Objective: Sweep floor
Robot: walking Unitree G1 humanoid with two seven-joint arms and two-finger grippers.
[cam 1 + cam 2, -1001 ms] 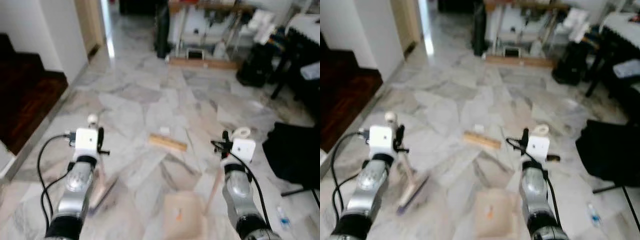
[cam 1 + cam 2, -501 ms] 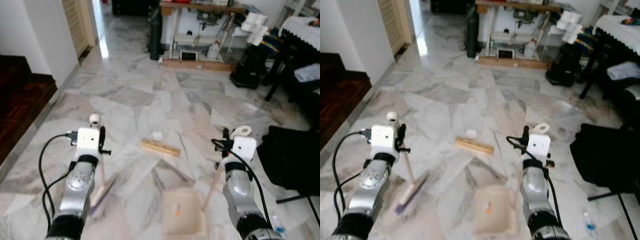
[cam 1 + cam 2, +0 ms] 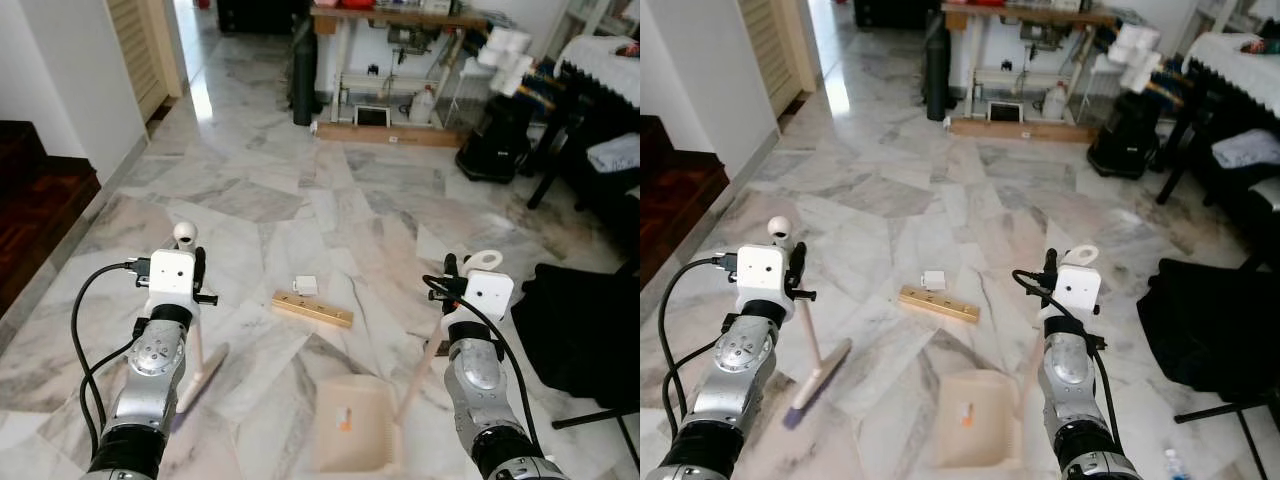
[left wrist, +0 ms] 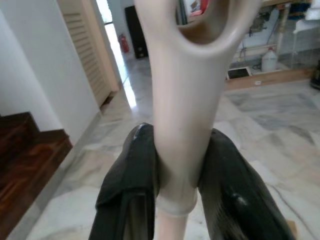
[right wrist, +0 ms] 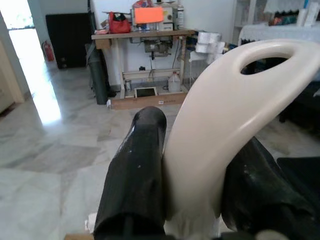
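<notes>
Dustpan [image 3: 352, 425] nearest you, cream, flat on the marble floor [image 3: 250, 200] between the arms, a small orange scrap inside. Your right gripper [image 5: 192, 200] is clamped on the dustpan handle [image 5: 220, 115], both black fingers [image 5: 132, 175] pressed against it. Your left gripper [image 4: 177, 165] is clamped on the broom handle [image 4: 182, 100]; the broom head [image 3: 818, 382] rests on the floor by that arm. Beyond the pan: a wooden block [image 3: 312, 309], with a small white object [image 3: 304, 286] just behind it. To your right, a black bag [image 3: 585, 320]. Farthest: a cluttered table [image 3: 395, 20] and, on your left, dark wooden stairs [image 3: 40, 200].
</notes>
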